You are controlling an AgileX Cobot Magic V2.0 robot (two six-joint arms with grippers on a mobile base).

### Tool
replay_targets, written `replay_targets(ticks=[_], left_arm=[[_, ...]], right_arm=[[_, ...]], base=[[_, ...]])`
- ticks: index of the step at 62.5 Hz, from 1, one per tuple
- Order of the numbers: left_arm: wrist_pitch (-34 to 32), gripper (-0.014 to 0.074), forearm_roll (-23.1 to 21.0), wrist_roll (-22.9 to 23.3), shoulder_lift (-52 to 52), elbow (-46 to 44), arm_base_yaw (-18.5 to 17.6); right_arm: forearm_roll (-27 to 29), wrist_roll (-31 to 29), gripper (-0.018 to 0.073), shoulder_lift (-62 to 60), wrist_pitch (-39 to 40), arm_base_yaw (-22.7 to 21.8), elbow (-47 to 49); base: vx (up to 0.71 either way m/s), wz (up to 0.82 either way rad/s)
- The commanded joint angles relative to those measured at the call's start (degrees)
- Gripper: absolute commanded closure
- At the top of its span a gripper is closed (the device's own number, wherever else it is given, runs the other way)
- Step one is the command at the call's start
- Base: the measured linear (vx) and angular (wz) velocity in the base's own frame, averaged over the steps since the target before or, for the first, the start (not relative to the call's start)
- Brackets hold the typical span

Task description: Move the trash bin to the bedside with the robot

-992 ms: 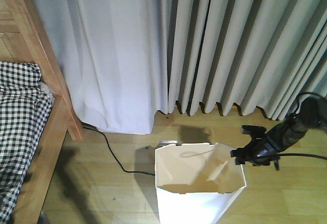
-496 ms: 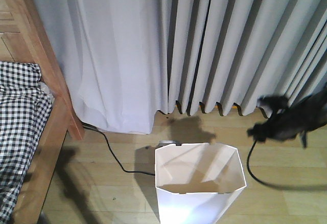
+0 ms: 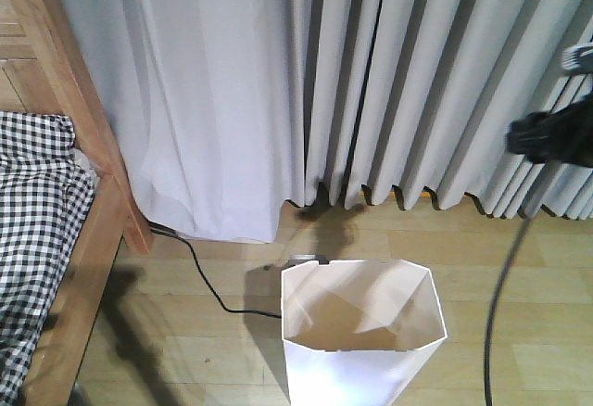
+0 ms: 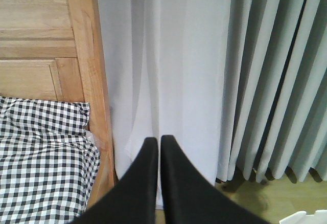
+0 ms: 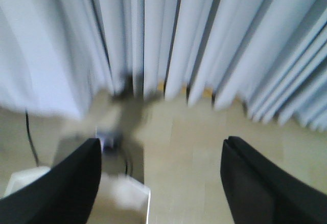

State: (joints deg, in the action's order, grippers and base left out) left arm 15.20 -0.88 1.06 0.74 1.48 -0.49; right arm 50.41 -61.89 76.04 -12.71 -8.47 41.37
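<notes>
Wood plank floor [image 3: 185,332], pale pleated curtains [image 3: 371,82] across the whole back wall, hems just reaching the floor. Bed [image 3: 88,239] along the left edge: light wood frame, black-and-white checked bedding [image 3: 32,230]. A black power cord [image 3: 208,285] runs out from under the curtain across the floor toward the bin.

Bin [image 3: 361,332] stands upright on the floor at the bottom edge of the front view, centre-right, well apart from the bed, open top, nothing visible inside. Only a rim corner shows at the bottom right in the left wrist view.

Right gripper [image 5: 161,178]: jaws spread wide, nothing between them, floor and curtain hem visible through the gap; view is motion-blurred. In the front view it's a dark blurred shape up at the right edge in front of the curtains, above and to the right of the bin, not touching it; its cable [image 3: 496,313] hangs down to the floor.

Left gripper [image 4: 155,144]: fingers pressed almost together, thin slit between tips, holding nothing, pointed at the curtain beside the bed frame.
</notes>
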Motion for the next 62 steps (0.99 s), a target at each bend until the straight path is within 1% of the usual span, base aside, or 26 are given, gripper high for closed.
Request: replay_targets(ticks=[1, 8, 16, 30, 38, 42, 45, 49, 60, 61, 62], left_arm=[[-3.96, 0.0602, -0.17, 0.25, 0.82, 1.07, -0.35], [-3.96, 0.0602, -0.17, 0.25, 0.82, 1.07, -0.35], [-3.96, 0.0602, -0.17, 0.25, 0.82, 1.07, -0.35], [-3.96, 0.0602, -0.17, 0.25, 0.82, 1.07, -0.35], [-3.96, 0.0602, -0.17, 0.25, 0.82, 1.07, -0.35], [-3.96, 0.0602, -0.17, 0.25, 0.82, 1.07, -0.35], [-3.96, 0.0602, -0.17, 0.25, 0.82, 1.07, -0.35], [-3.96, 0.0602, -0.17, 0.25, 0.82, 1.07, -0.35], [-3.96, 0.0602, -0.17, 0.25, 0.82, 1.07, -0.35], [-3.96, 0.0602, -0.17, 0.25, 0.82, 1.07, -0.35], [-3.96, 0.0602, -0.17, 0.25, 0.82, 1.07, -0.35]], right_arm=[[1.36, 0.06, 0.0067, -10.70, 1.08, 0.04, -2.60], [4.24, 0.72, 0.0067, -22.61, 1.31, 0.04, -7.74], [6.30, 0.89, 0.0067, -36.95, 0.98, 0.04, -14.13], [6.25, 0.68, 0.0067, -61.53, 3.06, -0.03, -26.81], [6.64, 0.68, 0.0071, -69.11, 4.20, -0.03, -28.61], [6.64, 0.68, 0.0096, -70.18, 3.03, -0.03, -28.61], [6.64, 0.68, 0.0139, -70.11, 1.72, -0.03, -28.61], [6.40, 0.63, 0.0225, -70.13, 0.64, -0.03, -28.61], [6.71, 0.75, 0.0551, -70.13, 0.03, -0.03, -28.61], [6.71, 0.75, 0.0572, -70.13, 0.03, -0.03, -28.61], [6.71, 0.75, 0.0575, -70.13, 0.03, -0.03, -28.61]], base=[[0.00, 0.00], [0.00, 0.00], [0.00, 0.00], [0.00, 0.00], [0.00, 0.00], [0.00, 0.00], [0.00, 0.00], [0.00, 0.00], [0.00, 0.00], [0.00, 0.00], [0.00, 0.00]])
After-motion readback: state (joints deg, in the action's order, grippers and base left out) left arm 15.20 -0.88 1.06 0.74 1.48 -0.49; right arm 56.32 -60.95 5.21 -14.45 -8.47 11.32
